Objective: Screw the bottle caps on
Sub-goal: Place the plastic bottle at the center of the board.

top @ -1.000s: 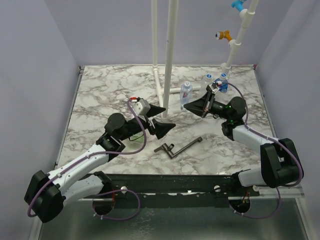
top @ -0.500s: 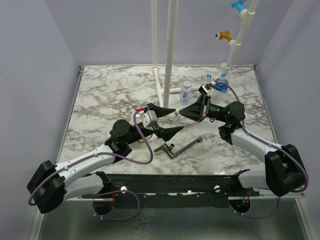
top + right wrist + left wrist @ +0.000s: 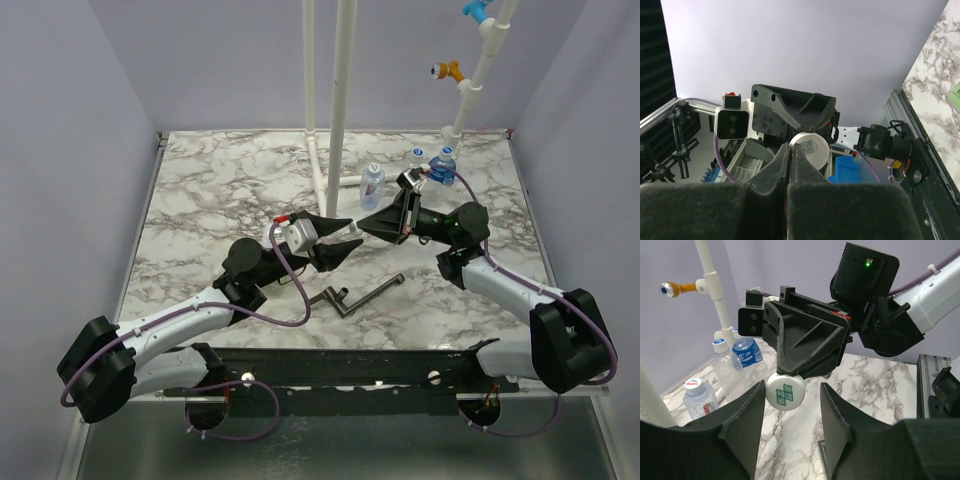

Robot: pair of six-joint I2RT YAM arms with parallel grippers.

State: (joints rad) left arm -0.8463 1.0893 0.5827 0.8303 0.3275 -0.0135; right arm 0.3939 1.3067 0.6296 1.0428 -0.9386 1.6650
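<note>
I see the right claw (image 3: 790, 371) fully closed. It pinches a small white round plastic cap with green print (image 3: 785, 393) at its very tips, in the air above the grey-veined marble table (image 3: 210, 180). The left claw (image 3: 791, 390) faces it tip to tip and is partly open, with its two black fingers (image 3: 742, 415) standing one on each side of the cap. In the left wrist view, the finger on the left is just beside the rim of the cap, and I cannot tell if it touches. The other finger has a clear gap.

Beyond the left claw, to its left side, stand a clear plastic bottle with a red label (image 3: 699, 396) and two clear plastic bottles with blue caps (image 3: 746, 352). On the near side of both claws, a black T-shaped metal tool (image 3: 355, 293) lies flat on the table.
</note>
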